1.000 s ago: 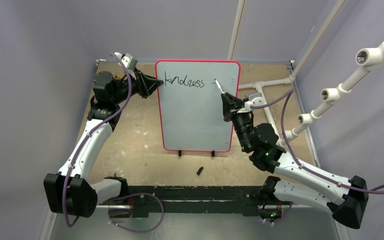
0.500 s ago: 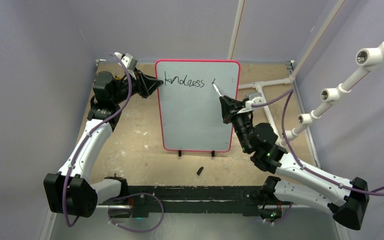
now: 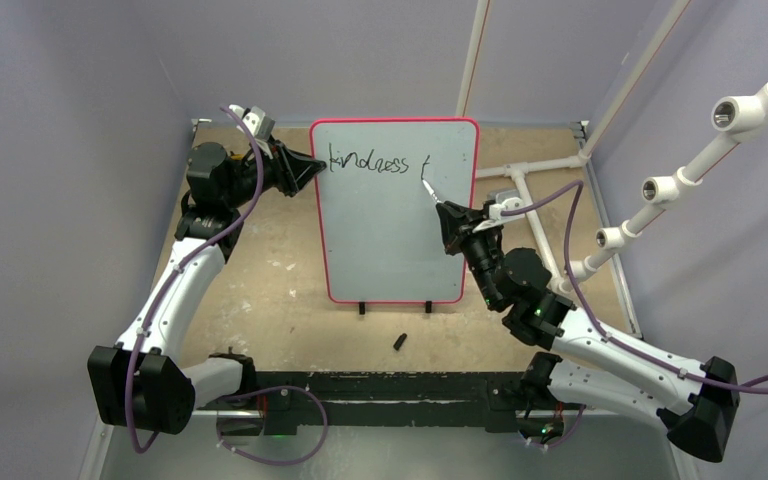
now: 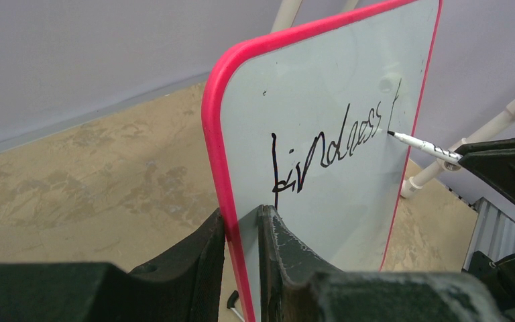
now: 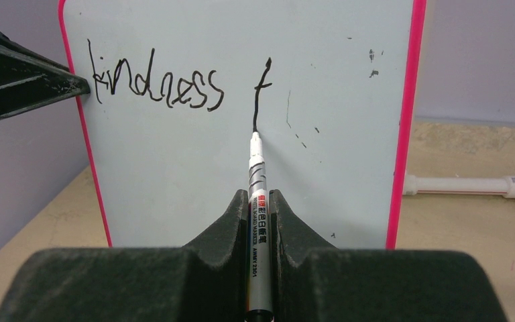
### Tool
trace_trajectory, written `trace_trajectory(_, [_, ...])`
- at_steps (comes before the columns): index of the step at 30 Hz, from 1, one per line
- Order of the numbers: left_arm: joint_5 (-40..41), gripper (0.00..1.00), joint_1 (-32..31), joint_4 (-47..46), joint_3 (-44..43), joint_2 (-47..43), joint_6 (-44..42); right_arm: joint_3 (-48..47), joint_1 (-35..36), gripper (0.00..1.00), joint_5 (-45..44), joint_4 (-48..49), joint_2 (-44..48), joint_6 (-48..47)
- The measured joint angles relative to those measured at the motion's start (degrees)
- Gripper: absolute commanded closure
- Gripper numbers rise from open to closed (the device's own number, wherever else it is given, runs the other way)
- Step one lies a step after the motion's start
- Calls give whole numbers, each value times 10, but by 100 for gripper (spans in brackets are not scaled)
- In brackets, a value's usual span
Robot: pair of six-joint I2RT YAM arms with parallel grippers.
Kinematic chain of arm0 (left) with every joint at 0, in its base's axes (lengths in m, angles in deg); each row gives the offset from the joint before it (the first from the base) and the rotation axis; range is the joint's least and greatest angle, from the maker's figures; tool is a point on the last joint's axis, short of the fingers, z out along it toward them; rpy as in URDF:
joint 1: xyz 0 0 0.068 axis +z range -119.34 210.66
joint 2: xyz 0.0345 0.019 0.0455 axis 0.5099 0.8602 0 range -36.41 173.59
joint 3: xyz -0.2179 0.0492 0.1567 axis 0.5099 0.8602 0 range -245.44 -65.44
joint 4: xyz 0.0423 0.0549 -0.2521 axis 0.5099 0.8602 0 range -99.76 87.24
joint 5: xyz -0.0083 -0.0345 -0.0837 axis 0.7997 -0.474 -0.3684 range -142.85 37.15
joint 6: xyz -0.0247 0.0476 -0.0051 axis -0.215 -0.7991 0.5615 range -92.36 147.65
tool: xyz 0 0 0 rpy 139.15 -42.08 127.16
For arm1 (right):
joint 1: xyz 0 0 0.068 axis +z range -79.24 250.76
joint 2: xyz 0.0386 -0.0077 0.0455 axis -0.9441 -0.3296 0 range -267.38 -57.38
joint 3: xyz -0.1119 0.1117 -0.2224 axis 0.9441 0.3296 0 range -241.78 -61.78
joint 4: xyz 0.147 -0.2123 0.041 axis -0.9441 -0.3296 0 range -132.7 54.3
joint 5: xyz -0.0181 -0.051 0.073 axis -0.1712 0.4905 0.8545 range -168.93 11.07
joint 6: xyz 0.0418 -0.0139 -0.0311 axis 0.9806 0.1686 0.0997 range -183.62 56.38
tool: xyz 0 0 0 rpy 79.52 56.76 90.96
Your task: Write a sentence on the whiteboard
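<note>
The whiteboard (image 3: 390,230) stands upright on small black feet, pale surface, red-pink rim. Black script on it reads "kindness t" (image 3: 370,165); it also shows in the right wrist view (image 5: 157,87) and the left wrist view (image 4: 328,151). My left gripper (image 3: 312,166) is shut on the board's left rim (image 4: 222,168), near the top. My right gripper (image 3: 450,222) is shut on a white marker (image 5: 257,201), whose tip (image 5: 255,136) touches the board at the foot of the "t" stroke. The marker also shows in the left wrist view (image 4: 419,143).
A black marker cap (image 3: 400,342) lies on the tan table in front of the board. White pipe framing (image 3: 660,190) runs along the right side and back. Walls close in the left and back sides.
The right gripper has drawn the marker down and a little left, adding a "t" after "kindness". The left gripper has held still on the rim.
</note>
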Motion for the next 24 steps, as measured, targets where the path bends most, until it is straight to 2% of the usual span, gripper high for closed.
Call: trace_trajectory(24, [-1, 100, 0, -1, 0, 0, 0, 0, 0, 100, -30, 46, 16, -59])
